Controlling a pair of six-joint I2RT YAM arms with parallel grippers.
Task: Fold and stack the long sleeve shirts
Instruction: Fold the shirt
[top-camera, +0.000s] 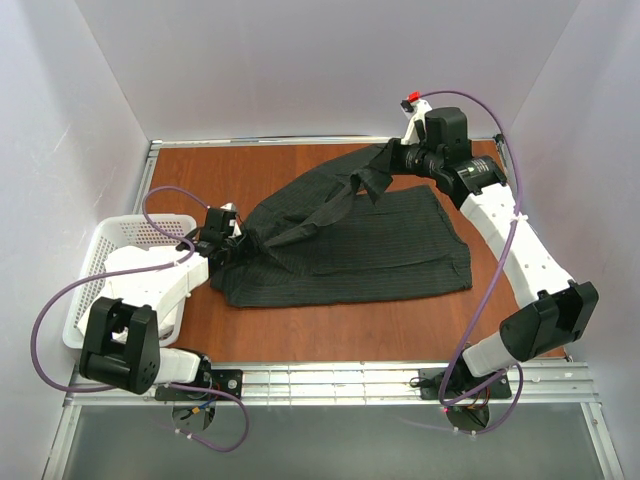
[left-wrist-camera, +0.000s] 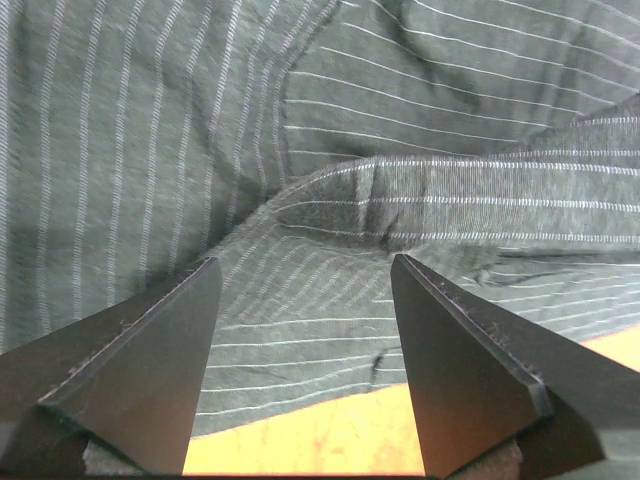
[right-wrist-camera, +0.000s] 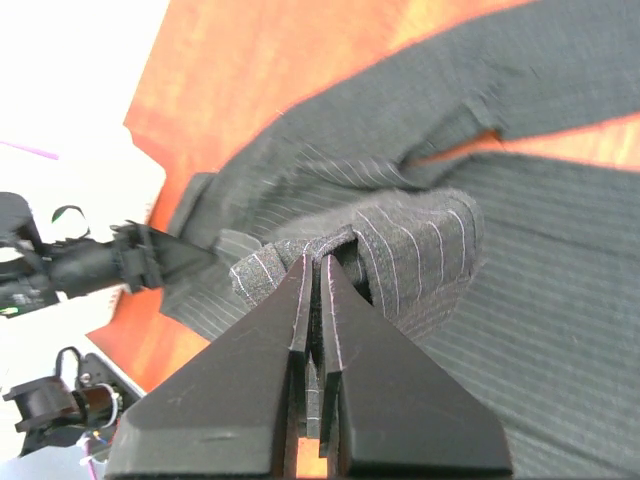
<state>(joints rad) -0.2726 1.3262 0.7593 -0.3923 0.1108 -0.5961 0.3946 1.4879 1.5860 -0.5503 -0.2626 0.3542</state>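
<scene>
Soft, even light is falling overhead; beyond the right end effector (right-wrist-camera: 312, 262), the white background (right-wrist-camera: 65, 60) is overexposing.

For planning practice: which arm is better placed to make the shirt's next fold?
Probably right: the right fingers are shut on raised cloth of the shirt; the left fingers stand open over it.

The left arm sits folded low, its left gripper (left-wrist-camera: 305, 262) with jaws parted and seemingly hovering, while the right arm stretches far forward, right gripper (right-wrist-camera: 318, 258) clamped tight on a fold of the shirt (right-wrist-camera: 420, 240).
</scene>
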